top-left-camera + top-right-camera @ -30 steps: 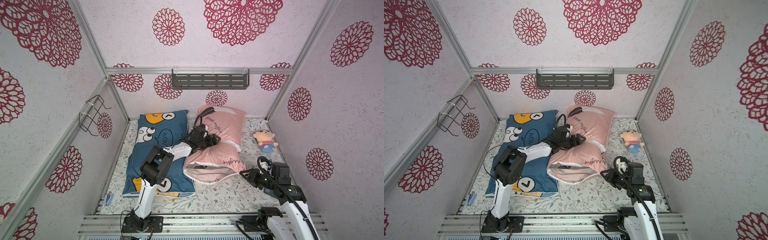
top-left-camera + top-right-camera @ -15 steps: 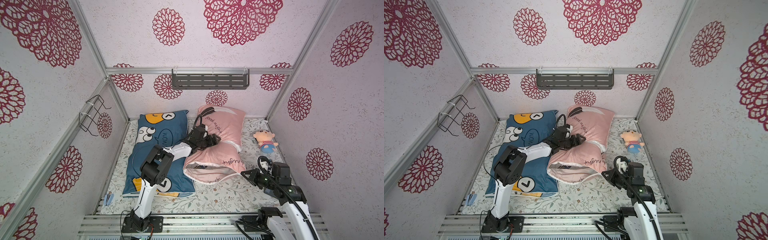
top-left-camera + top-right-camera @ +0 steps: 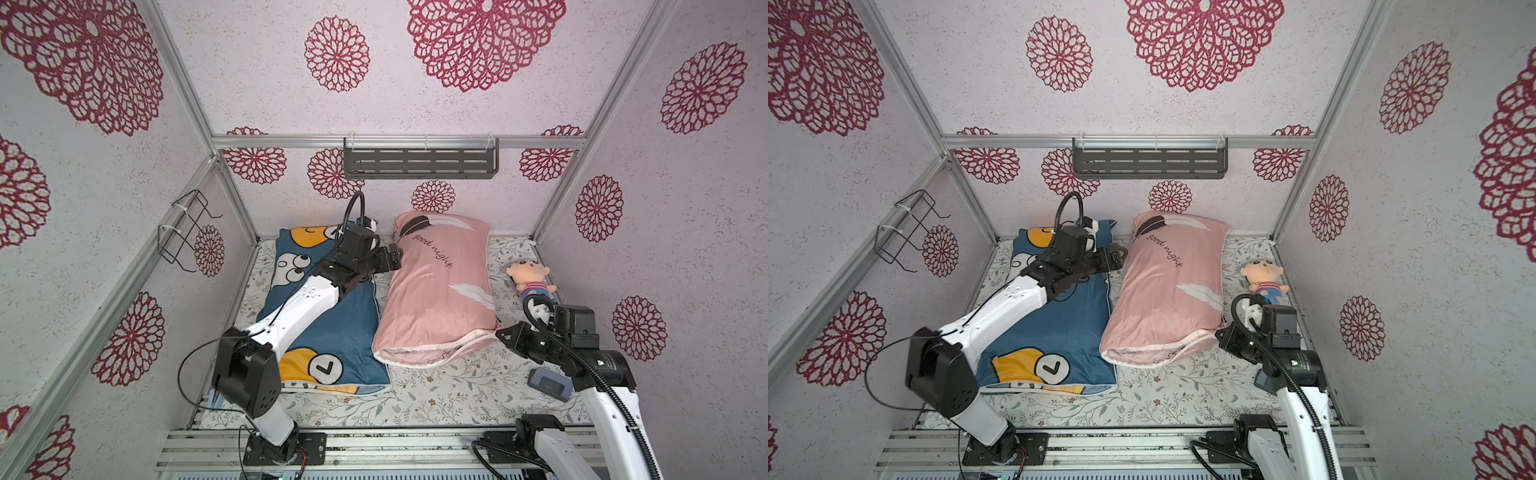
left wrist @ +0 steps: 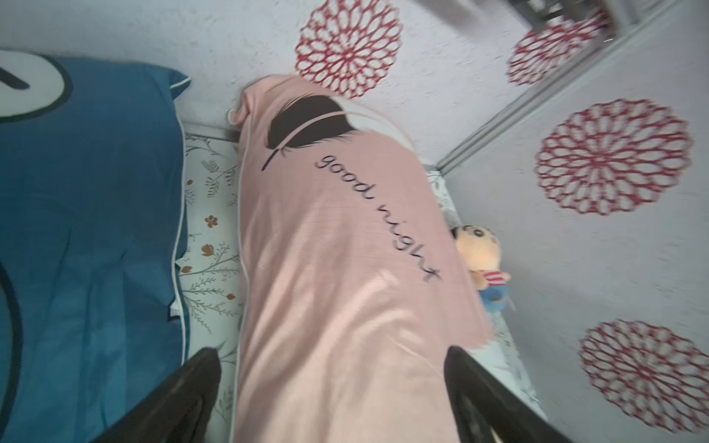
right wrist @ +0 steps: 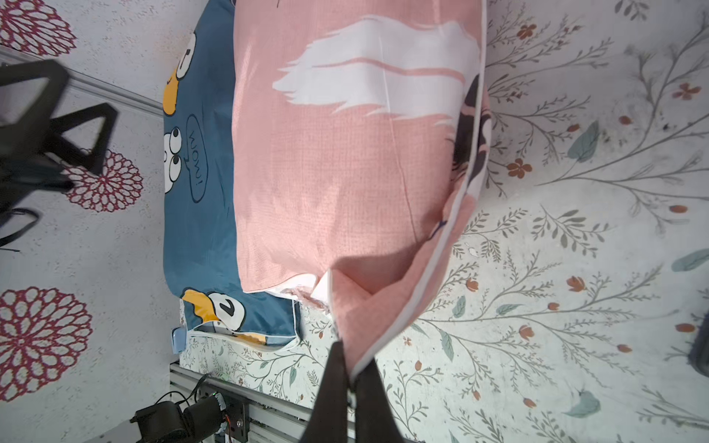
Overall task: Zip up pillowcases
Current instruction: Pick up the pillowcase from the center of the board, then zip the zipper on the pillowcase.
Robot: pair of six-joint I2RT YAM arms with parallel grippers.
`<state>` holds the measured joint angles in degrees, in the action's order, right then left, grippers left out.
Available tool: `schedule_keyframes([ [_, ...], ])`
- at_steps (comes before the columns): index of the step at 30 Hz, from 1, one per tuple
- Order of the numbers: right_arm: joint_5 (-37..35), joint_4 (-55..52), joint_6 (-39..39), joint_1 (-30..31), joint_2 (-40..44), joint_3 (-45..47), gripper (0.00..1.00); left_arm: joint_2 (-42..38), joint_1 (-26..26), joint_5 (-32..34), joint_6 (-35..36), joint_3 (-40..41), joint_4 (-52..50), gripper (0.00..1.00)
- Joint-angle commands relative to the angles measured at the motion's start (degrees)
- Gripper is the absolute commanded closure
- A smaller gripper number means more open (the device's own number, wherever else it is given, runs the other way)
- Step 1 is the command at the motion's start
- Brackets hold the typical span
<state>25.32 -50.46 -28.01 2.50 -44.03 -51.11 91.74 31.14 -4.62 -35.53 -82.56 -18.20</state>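
Note:
The pink pillowcase [image 3: 436,291] with "good night" script lies lengthwise on the floral sheet. Its front end gapes, showing pink inner cloth. The blue pillowcase [image 3: 332,324] with cartoon faces lies left of it, under my left arm. My left gripper [image 3: 395,259] [image 3: 1119,255] stands open at the pink pillowcase's left edge near the far end. In the left wrist view its fingers [image 4: 207,364] straddle pink cloth [image 4: 337,268], and contact cannot be told. My right gripper [image 5: 351,353] [image 3: 500,332] is shut on the pink pillowcase's near right corner [image 5: 383,307].
A plush doll [image 3: 532,278] lies by the right wall, just behind my right wrist. A grey-blue block [image 3: 548,384] sits at the front right. A wire rack [image 3: 187,232] hangs on the left wall. A slotted shelf [image 3: 419,160] hangs on the back wall.
The pink pillowcase now lies flatter and straighter than before. My left gripper has moved from its top to its left edge. My right gripper has closed on the near corner.

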Motion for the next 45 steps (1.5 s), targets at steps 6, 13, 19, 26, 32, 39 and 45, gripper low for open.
schedule_keyframes([
  [6, 0.81, 6.80, -1.62, 5.92, -4.68, -1.65, 1.00, 0.88, 9.09, -37.85, -29.97, 12.79, 27.16, 0.29],
  [13, 6.97, 15.17, -6.48, 5.93, -5.19, 0.40, 1.00, 6.60, 13.57, -40.54, -43.91, 19.54, 45.68, 0.44],
  [19, 8.14, 17.83, -9.04, 6.02, -5.17, 1.68, 1.00, 15.67, 15.52, -40.63, -59.39, 20.43, 69.55, 0.50],
  [26, 10.02, 22.29, -11.51, 6.20, -5.71, 2.96, 1.00, 16.90, 16.69, -40.70, -56.97, 19.47, 65.22, 0.51],
  [32, 10.32, 23.78, -12.16, 6.18, -6.23, 3.87, 1.00, 17.98, 17.28, -40.59, -56.93, 18.52, 64.62, 0.53],
  [39, 11.59, 26.44, -13.41, 6.54, -6.42, 5.57, 1.00, 19.78, 17.62, -40.38, -57.82, 17.70, 65.29, 0.59],
  [45, 11.20, 25.65, -13.02, 6.55, -5.66, 5.56, 1.00, 20.22, 17.48, -39.93, -57.61, 18.21, 65.16, 0.60],
])
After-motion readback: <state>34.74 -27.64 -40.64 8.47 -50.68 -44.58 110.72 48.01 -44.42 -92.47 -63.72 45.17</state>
